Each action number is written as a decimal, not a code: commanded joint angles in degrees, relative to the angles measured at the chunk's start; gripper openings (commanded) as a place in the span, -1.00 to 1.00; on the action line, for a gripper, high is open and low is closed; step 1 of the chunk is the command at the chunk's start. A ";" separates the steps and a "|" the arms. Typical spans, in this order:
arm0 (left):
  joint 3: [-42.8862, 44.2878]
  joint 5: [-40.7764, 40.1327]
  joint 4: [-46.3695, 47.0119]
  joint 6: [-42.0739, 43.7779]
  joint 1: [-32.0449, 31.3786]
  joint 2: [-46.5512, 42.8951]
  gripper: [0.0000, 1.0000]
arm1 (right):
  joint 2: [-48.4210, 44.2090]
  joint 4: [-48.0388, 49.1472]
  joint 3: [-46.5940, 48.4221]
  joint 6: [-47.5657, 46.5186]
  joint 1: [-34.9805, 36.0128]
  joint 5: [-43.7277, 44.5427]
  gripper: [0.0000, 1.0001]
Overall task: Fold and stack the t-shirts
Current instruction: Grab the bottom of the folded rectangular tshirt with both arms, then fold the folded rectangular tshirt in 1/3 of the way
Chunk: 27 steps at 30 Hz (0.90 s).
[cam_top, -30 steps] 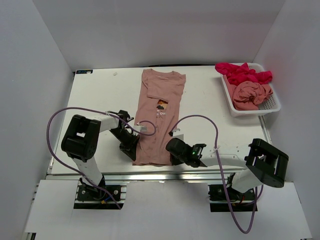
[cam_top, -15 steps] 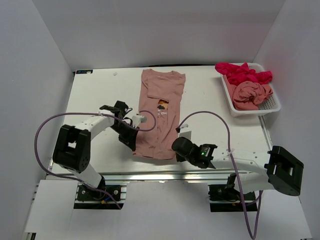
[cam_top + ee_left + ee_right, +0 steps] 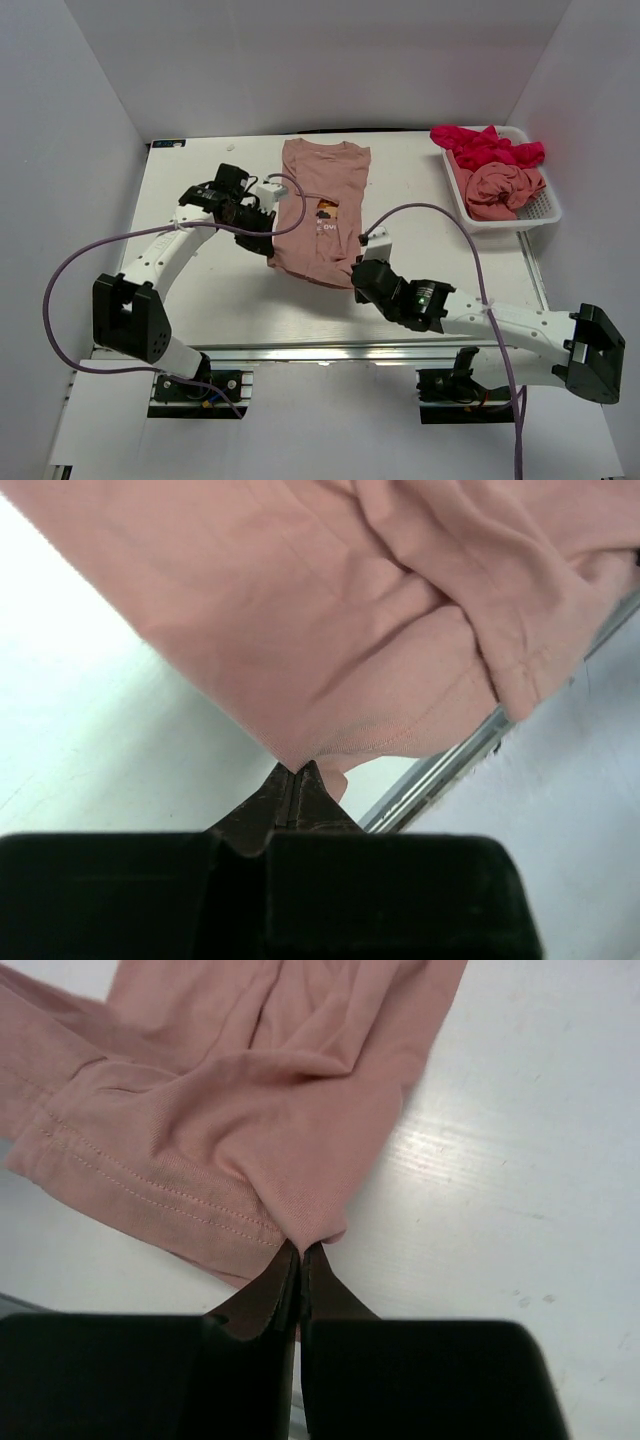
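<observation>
Here's the salmon t-shirt (image 3: 250, 1110): soft matt cotton, fine knit, creased, twin stitching along its hem. Under it the desk (image 3: 520, 1160), smooth white with a faint sheen and a few scuffs. On the right gripper (image 3: 301, 1250), matt black jaws, hard plastic by the look. Over in the corner, the basket (image 3: 510, 226) is white plastic mesh, and the magenta t-shirt (image 3: 487, 148) in it is crumpled matt cloth.

White L arm (image 3: 160, 255) & R arm (image 3: 505, 322), black joint housings, purple cable (image 3: 425, 206) off each, dark tapered end effector fingers (image 3: 268, 802), green LED (image 3: 424, 293) on R
</observation>
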 commanded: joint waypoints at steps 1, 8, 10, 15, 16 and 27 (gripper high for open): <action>2.15 -2.63 3.40 -4.88 -0.15 -2.63 -1.00 | -2.30 0.38 3.62 -4.47 -1.28 5.78 -1.00; 4.52 -5.97 7.54 -7.35 -0.15 0.96 -1.00 | -1.95 6.09 3.18 -10.62 -7.87 3.69 -1.00; 5.58 -7.28 8.59 -7.87 -0.15 2.19 -1.00 | -0.64 8.46 3.01 -11.33 -10.76 0.79 -1.00; 8.21 -9.92 12.90 -9.28 -0.15 7.55 -1.00 | 5.15 13.47 3.88 -14.58 -14.46 -1.86 -1.00; 9.00 -10.01 13.34 -9.46 -0.15 8.43 -1.00 | 6.13 14.18 5.28 -15.11 -16.12 -2.82 -1.00; 16.83 -12.03 15.80 -9.55 -0.07 18.46 -1.00 | 18.61 19.98 13.72 -16.78 -27.03 -10.82 -1.00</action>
